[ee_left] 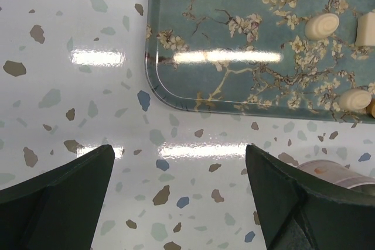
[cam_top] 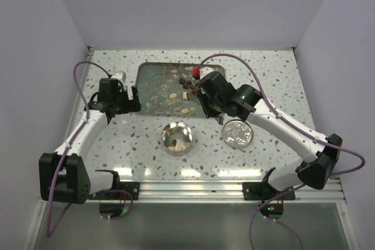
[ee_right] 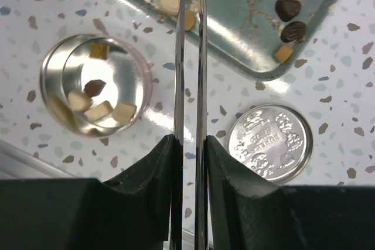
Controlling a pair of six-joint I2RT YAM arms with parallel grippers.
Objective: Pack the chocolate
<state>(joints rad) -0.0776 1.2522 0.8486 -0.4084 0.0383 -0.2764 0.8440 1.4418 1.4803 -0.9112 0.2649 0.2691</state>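
Note:
Chocolate pieces lie on the teal flowered tray [cam_top: 153, 80]: cream ones [cam_top: 173, 95], dark ones [ee_right: 287, 9] and a tan one [ee_right: 284, 52]. Several more sit inside the round tin [ee_right: 94, 83] on the table in front of the tray. My right gripper [ee_right: 190, 139] is shut on a pair of metal tongs [ee_right: 180, 57] whose blades reach over the tray's near edge. Something dark shows between the blade tips at the top of the view; I cannot tell what. My left gripper [ee_left: 180, 150] hangs open over bare table by the tray's corner [ee_left: 170, 95], holding nothing.
The tin's embossed lid [cam_top: 237, 133] lies flat to the right of the tin [cam_top: 177, 139]. Cream pieces [ee_left: 322, 26] rest on the tray near the left gripper [cam_top: 126, 100]. Walls close in the table on three sides; an aluminium rail runs along the near edge.

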